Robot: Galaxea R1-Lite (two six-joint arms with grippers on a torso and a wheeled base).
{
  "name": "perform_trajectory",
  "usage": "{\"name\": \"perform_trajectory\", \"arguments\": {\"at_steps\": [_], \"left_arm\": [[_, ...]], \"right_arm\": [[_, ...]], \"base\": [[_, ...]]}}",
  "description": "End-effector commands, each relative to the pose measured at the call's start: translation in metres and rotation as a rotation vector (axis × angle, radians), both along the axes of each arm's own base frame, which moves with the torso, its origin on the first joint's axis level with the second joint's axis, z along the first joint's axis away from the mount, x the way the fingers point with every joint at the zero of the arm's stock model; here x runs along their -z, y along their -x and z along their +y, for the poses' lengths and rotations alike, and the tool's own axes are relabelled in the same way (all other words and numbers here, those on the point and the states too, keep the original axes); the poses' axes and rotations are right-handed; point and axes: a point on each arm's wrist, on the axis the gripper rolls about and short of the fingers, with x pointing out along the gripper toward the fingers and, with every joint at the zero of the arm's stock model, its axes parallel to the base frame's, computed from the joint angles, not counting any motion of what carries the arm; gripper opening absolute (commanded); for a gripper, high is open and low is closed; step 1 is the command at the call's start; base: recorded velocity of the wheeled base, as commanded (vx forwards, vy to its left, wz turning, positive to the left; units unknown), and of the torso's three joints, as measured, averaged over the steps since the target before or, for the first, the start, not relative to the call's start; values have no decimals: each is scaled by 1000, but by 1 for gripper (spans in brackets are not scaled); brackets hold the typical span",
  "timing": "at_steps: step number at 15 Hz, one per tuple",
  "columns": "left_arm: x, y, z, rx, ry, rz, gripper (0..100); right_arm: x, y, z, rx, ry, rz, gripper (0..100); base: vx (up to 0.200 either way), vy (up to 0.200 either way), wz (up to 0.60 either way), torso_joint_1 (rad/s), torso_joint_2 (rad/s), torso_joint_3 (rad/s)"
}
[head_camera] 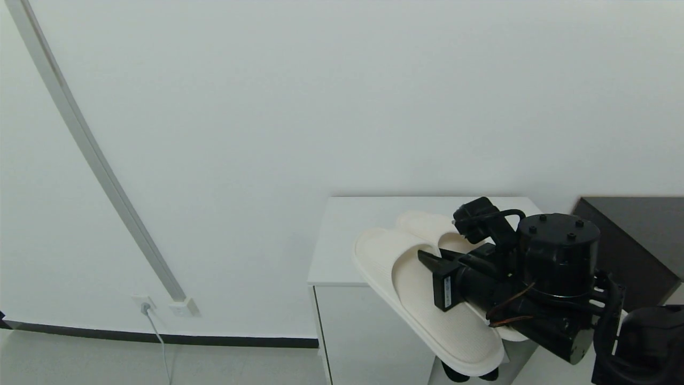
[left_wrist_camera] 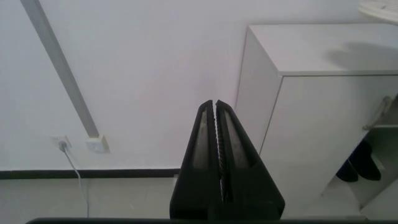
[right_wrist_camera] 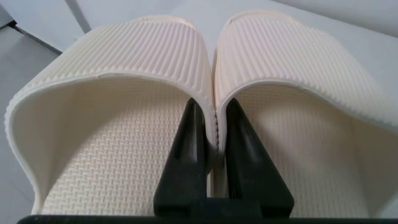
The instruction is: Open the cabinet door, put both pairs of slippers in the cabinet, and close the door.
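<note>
Pair of cream slippers (head_camera: 427,289) with ribbed straps, held side by side at the front edge of a white cabinet (head_camera: 347,235), toes over its flat top, heels jutting out past the front and sloping down. Impossible to tell whether touching the top or just clear of it. Grasped by the right gripper (head_camera: 427,262), one black finger (right_wrist_camera: 189,143) pushed inside each slipper, clenched on the two inner strap walls squeezed between them. Left gripper (left_wrist_camera: 215,109) empty, fingers pressed flat against each other, pointed at the wall beside the cabinet, well apart from the slippers. Lower on the cabinet, past the edge of a white front panel (left_wrist_camera: 323,124) with a pale handle (left_wrist_camera: 379,113), an opening with a shelf and dark footwear (left_wrist_camera: 359,168) on the bottom level. Too dim and cut off to say more, the door itself not clearly made out. Much of the cabinet's front hidden behind the slippers and the right arm. Around it, a bare white wall (head_camera: 320,107), a grey cable duct (head_camera: 96,155) slanting down toward a socket (head_camera: 143,305) with a plug and thin cord, and a dark skirting strip (head_camera: 160,338) along a pale grey floor (head_camera: 80,361). Just beside the cabinet on the robot's right, a dark piece of furniture (head_camera: 636,235), cut off at the edge.
</note>
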Motion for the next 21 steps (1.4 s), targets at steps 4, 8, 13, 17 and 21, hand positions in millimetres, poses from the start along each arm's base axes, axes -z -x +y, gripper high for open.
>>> {"name": "perform_trajectory", "arguments": {"at_steps": [4,8,13,17,21], "left_arm": [[0,0,0,-1,0,3,0],[0,0,0,-1,0,1,0],[0,0,0,-1,0,1,0],[0,0,0,1,0,1,0],[0,0,0,-1,0,3,0]], "right_arm": [[2,0,1,7,8,4,0],[3,0,1,7,10,6,0],[4,0,1,8,12,6,0],[5,-2,2,23,18,6,0],[7,-2,3,26,22,8,0]], "base": [[-200,0,0,-1,1,5],[-50,0,0,1,1,1],[0,0,0,0,0,0],[0,0,0,0,0,0],[0,0,0,0,0,0]]}}
